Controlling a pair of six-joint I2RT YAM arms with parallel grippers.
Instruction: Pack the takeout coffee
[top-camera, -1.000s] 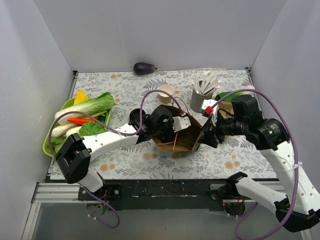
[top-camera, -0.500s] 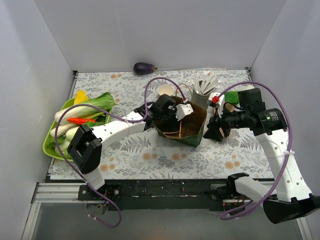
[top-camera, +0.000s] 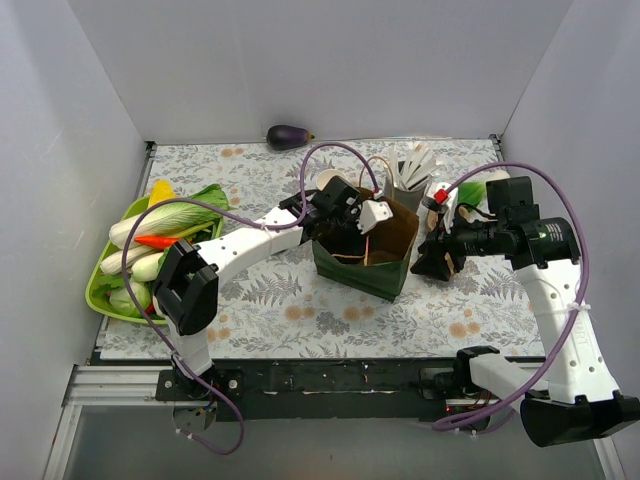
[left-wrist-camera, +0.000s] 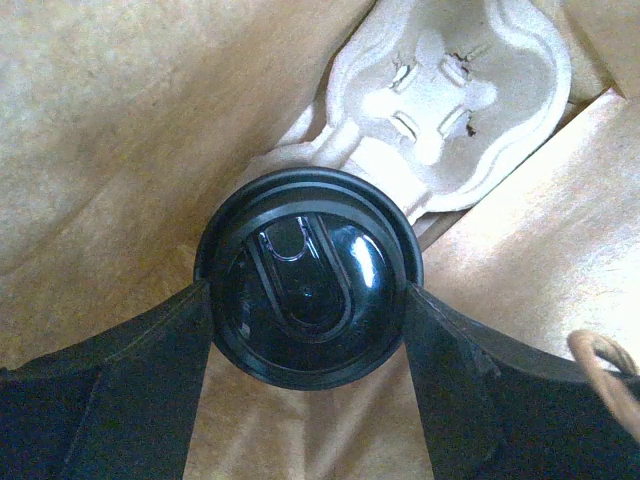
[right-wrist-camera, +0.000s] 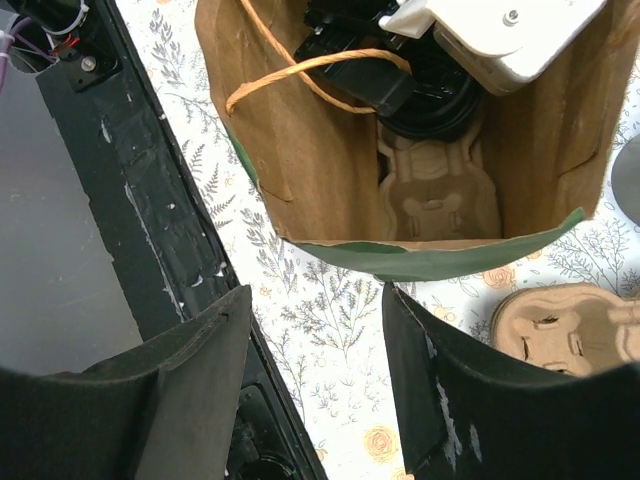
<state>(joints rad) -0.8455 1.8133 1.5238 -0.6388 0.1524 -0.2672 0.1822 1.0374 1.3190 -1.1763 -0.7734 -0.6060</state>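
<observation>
The takeout coffee (left-wrist-camera: 305, 275) shows its round black lid from above, and its tan cup is hidden beneath. It hangs inside the green bag (top-camera: 365, 272), whose inside is brown paper, just above a pulp cup carrier (left-wrist-camera: 440, 100) on the bag's floor. My left gripper (left-wrist-camera: 308, 300) reaches down into the bag (top-camera: 350, 232), shut on the lid with a finger pressed to each side. The lid (right-wrist-camera: 440, 105) also shows in the right wrist view, under the left wrist. My right gripper (right-wrist-camera: 315, 330) hovers open to the right of the bag (top-camera: 432, 258), with nothing between its fingers.
A second pulp carrier (right-wrist-camera: 570, 325) lies on the table right of the bag. Behind the bag stand a grey holder of white utensils (top-camera: 405, 182) and a lidless tan cup (top-camera: 328, 180). A green tray of vegetables (top-camera: 100, 285) sits far left, an eggplant (top-camera: 288, 136) at the back wall.
The bag has risen from squashed to upright and shifted only a little toward the back right, the left gripper moving with it. The right gripper has drawn slightly away from the bag's right side.
</observation>
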